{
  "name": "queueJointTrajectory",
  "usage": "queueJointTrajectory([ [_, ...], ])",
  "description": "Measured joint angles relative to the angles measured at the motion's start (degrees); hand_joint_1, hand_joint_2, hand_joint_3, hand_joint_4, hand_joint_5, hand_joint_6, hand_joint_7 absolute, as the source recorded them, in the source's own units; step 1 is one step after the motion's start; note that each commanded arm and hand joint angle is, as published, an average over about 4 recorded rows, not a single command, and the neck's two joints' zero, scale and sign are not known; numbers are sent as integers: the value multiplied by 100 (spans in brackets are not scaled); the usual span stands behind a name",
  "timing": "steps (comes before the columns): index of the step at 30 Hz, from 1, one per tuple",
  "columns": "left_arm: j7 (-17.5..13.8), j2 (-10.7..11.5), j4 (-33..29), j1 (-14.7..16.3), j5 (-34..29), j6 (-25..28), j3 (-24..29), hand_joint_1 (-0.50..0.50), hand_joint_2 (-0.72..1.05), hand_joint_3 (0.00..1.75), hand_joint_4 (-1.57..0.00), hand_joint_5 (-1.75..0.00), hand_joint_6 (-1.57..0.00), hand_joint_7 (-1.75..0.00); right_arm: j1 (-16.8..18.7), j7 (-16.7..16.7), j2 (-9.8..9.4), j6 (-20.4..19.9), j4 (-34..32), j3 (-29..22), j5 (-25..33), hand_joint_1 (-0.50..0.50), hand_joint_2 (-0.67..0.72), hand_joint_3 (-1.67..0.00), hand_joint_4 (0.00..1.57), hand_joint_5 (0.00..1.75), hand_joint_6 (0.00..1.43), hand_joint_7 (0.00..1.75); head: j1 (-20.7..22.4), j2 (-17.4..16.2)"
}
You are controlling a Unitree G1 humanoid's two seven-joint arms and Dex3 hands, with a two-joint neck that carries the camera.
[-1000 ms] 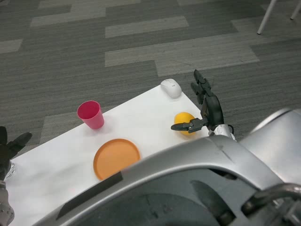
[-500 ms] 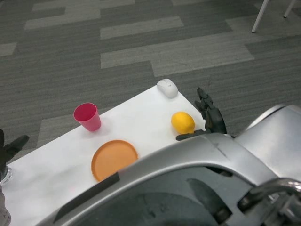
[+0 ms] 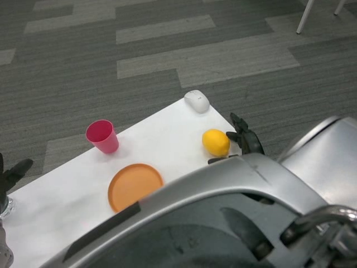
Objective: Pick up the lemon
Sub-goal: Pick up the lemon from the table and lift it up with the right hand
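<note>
One hazard: lemon [image 3: 216,142] sits near the table [image 3: 67,190] edge; right hand [image 3: 244,139], fingers apart and empty beside it, may nudge it off.

White table [image 3: 167,139] bears pink cup [image 3: 102,136], orange plate [image 3: 135,185], perhaps a mouse [image 3: 197,101].

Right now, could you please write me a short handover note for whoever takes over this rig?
Right hand: open, just right of the lemon, mostly hidden behind the robot's own body; contact cannot be told.
Left hand: open, waiting at the table's left edge, holding nothing.
Lemon lies on the table near the right edge, in front of the white mouse.
Also there: pink cup, orange plate.
Done: nothing lifted. Left: grip the lemon and raise it.
</note>
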Motion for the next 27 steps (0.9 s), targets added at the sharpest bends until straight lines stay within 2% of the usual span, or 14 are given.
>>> queueJointTrajectory([
  [4,0,1,-32,1,-5,1,0,50,103,9,-4,0,0,0,-244,6,-107,-2,364,-6,-7,-17,-16,-32,0,107,0,0,-10,-20],
  [9,0,2,-48,2,-11,1,1,50,105,9,-4,0,0,0,-444,-1,-209,-7,686,-10,-10,-17,-19,-32,0,107,0,0,-48,-84],
  [12,0,2,-50,3,-10,1,1,50,100,9,-4,0,0,0,-562,-39,-240,-8,830,-5,-35,-20,-30,-42,0,107,0,0,-57,-88],
  [14,0,2,-51,3,-10,1,1,50,103,9,-4,0,0,0,-627,-86,-246,-9,897,11,-128,-21,-38,-56,0,112,0,0,-59,-94],
  [17,0,2,-55,3,-10,2,1,50,105,9,-6,0,0,0,-730,-164,-261,-9,939,54,-572,-25,-46,-79,0,121,0,0,-63,-114],
  [20,0,3,-63,3,-10,2,2,50,103,9,-5,0,0,0,-806,-387,-296,-17,927,77,-1305,-29,-54,-103,0,133,0,0,-49,-124],
  [23,0,6,-65,3,-13,2,3,50,98,9,-4,0,0,0,-831,-785,-385,-29,842,77,-2222,-29,-54,-111,0,136,0,0,-45,-124],
  [27,0,9,-67,4,-22,2,4,50,96,4,-6,0,0,0,-828,-1076,-465,-30,816,76,-2677,-29,-54,-111,0,136,0,0,-40,-128],
])
